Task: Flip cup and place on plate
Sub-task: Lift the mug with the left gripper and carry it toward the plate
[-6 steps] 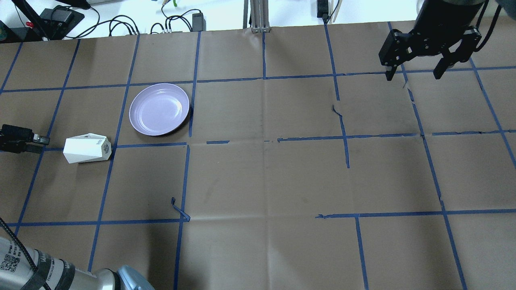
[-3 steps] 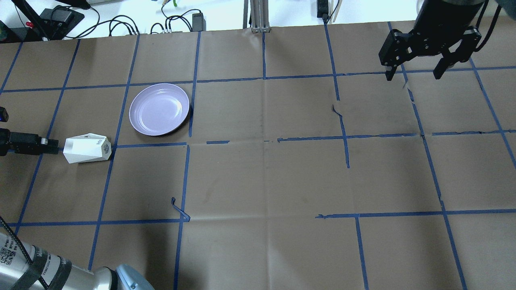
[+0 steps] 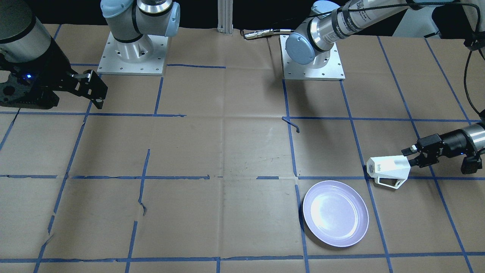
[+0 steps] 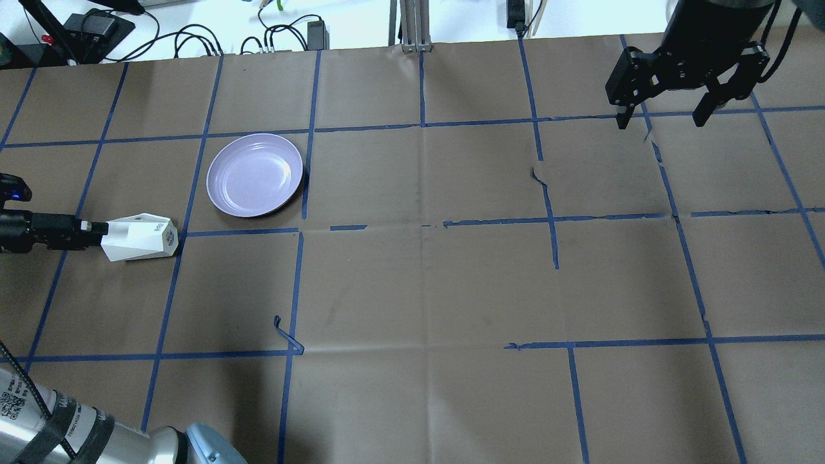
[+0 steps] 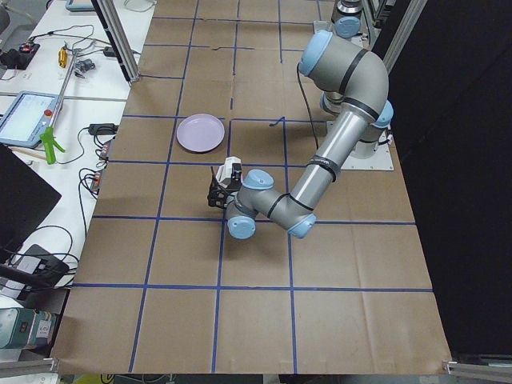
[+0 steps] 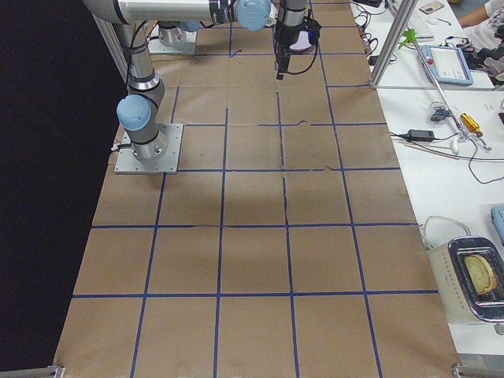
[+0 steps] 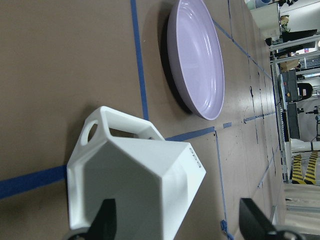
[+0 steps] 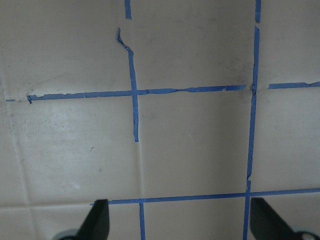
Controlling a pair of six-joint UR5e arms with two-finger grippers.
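Note:
The white faceted cup (image 4: pixel 138 240) lies on its side on the brown paper, handle toward the plate, base pointing right in the overhead view. It also shows in the front view (image 3: pixel 388 167) and the left wrist view (image 7: pixel 140 185). The lavender plate (image 4: pixel 254 174) sits empty just beyond it (image 3: pixel 335 213) (image 7: pixel 197 60). My left gripper (image 4: pixel 90 232) is open and level at the cup's wide rim end. In the left wrist view one finger (image 7: pixel 107 220) overlaps the cup, and the other stands clear beside it. My right gripper (image 4: pixel 660 119) is open and empty, hovering far right.
Blue tape lines grid the paper, with a loose curl of tape (image 4: pixel 287 338) near the middle. Cables and power bricks (image 4: pixel 193 38) lie past the far edge. The two arm bases (image 3: pixel 132 49) stand on the robot's side.
My left gripper has moved right along the table until its fingertips reach the cup's wide end. The cup, the plate and the right arm have not moved.

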